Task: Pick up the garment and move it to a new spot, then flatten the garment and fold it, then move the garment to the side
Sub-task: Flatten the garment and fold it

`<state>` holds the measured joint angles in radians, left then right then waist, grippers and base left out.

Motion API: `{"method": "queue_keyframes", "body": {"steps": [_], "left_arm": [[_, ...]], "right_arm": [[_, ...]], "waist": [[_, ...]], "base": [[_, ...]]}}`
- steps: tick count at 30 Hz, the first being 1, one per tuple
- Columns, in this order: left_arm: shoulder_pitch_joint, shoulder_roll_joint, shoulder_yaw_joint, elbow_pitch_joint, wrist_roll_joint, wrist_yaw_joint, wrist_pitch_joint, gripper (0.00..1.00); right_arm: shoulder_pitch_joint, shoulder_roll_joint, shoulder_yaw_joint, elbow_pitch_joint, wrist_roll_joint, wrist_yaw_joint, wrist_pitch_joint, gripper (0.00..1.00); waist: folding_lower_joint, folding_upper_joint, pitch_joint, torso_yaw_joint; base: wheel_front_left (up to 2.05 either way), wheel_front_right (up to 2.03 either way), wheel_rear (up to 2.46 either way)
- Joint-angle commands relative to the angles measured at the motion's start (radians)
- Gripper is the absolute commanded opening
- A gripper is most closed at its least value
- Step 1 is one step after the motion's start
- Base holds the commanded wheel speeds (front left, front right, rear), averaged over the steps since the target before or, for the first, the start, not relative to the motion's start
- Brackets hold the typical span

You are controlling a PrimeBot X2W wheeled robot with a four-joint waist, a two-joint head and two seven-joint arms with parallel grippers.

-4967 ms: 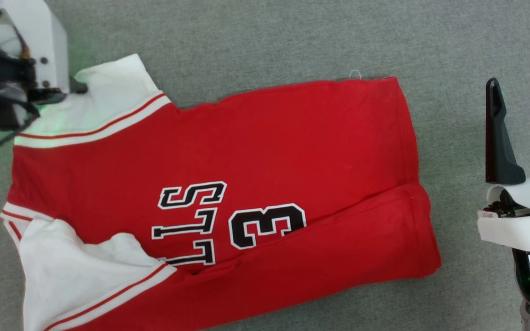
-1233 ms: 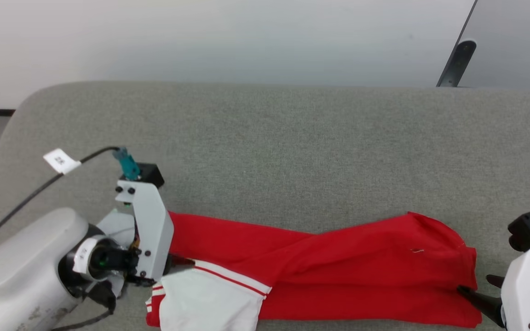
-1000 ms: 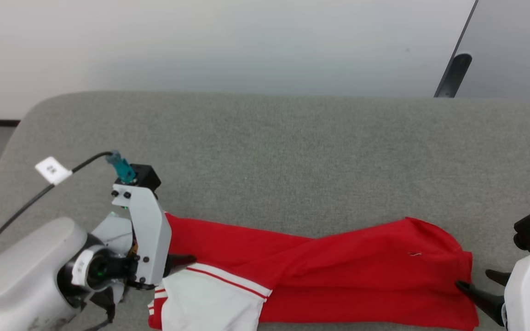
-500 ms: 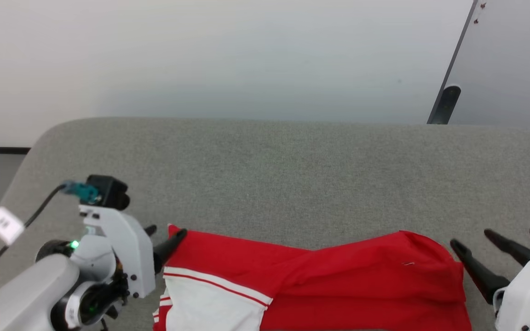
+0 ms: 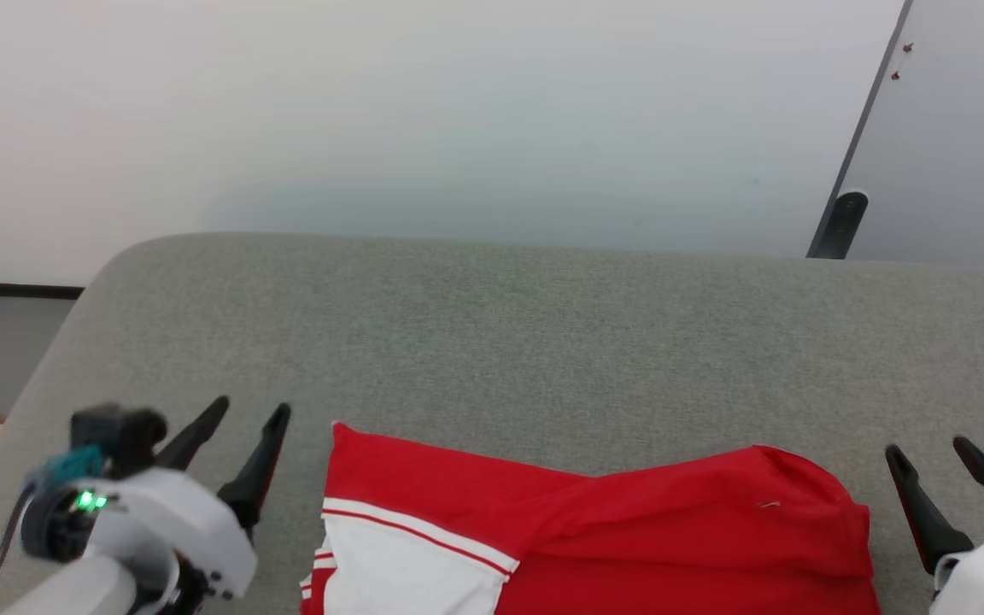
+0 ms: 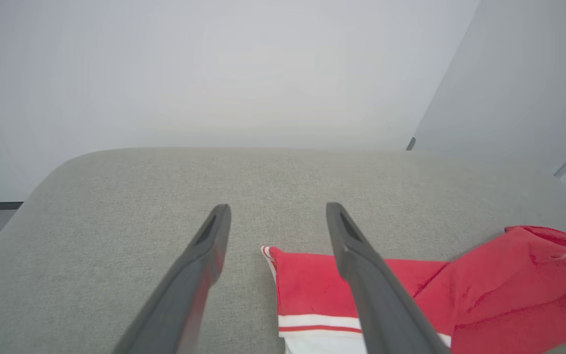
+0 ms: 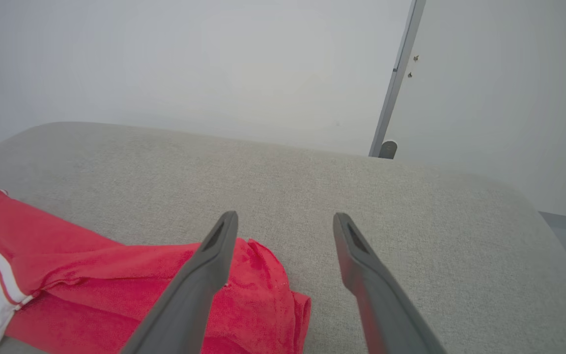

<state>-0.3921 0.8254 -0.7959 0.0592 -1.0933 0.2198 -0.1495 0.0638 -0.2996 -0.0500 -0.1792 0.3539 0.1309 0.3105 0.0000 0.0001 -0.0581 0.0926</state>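
Along the near edge of the grey fabric surface (image 5: 543, 342): red jersey (image 5: 629, 530), folded into a long band, lying left to right, its lower part cut off by the head view's bottom edge. At the band's left end, a white panel with thin red-and-white stripe trim on top; at the right end, plain red cloth, loosely humped and creased. Just beyond the left end, toward the surface's left edge: left gripper (image 5: 251, 405), jaws released and spread wide, nothing between them, fingertips aimed at the far edge and apart from the cloth. Seen from the left wrist, one finger crossing in front of the jersey to the right of its far left corner. Just beyond the right end: right gripper (image 5: 927, 448), jaws likewise released, wide and empty, not touching the jersey. Behind the far edge, a pale wall (image 5: 372, 128) and a grey panel (image 5: 953, 154) with a dark rounded fitting (image 5: 838, 224) at its foot.
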Motion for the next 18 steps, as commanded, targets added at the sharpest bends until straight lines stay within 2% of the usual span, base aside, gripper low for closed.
{"method": "queue_keyframes", "body": {"steps": [1, 6, 8, 11, 14, 18], "left_arm": [[0.035, 0.007, 0.012, 0.009, 0.015, -0.001, -0.045, 1.0], [0.137, -0.008, 0.09, 0.032, 0.022, 0.019, -0.11, 1.0], [0.185, -0.025, 0.132, 0.036, 0.032, 0.014, -0.115, 1.0], [0.264, -0.07, 0.247, 0.035, 0.067, 0.017, -0.115, 1.0], [0.338, -0.127, 0.343, 0.035, 0.107, -0.006, -0.114, 1.0], [0.402, -0.184, 0.416, 0.036, 0.183, -0.046, -0.114, 1.0]], "right_arm": [[0.013, 0.004, -0.014, 0.016, 0.008, 0.0, 0.002, 1.0], [0.033, 0.001, -0.053, 0.069, 0.042, 0.0, 0.073, 1.0], [0.031, 0.004, -0.066, 0.092, 0.066, 0.0, 0.125, 1.0], [0.022, -0.014, -0.065, 0.113, 0.093, -0.001, 0.212, 1.0], [0.006, -0.035, -0.053, 0.138, 0.115, 0.0, 0.312, 1.0], [-0.012, -0.064, -0.055, 0.172, 0.141, 0.0, 0.444, 1.0]], "waist": [[0.0, -0.0001, -0.005, 0.008], [0.0, -0.0001, -0.01, 0.028], [0.0, -0.0001, -0.011, 0.037], [0.0, -0.0001, -0.011, 0.055], [0.0, -0.0001, -0.008, 0.074], [0.0, -0.0001, 0.0, 0.106]], "base": [[0.0, 0.0, 0.0], [0.0, 0.0, 0.0], [0.0, 0.0, 0.0], [0.0, 0.0, 0.0], [0.0, 0.0, 0.0], [0.0, 0.0, 0.0]]}}
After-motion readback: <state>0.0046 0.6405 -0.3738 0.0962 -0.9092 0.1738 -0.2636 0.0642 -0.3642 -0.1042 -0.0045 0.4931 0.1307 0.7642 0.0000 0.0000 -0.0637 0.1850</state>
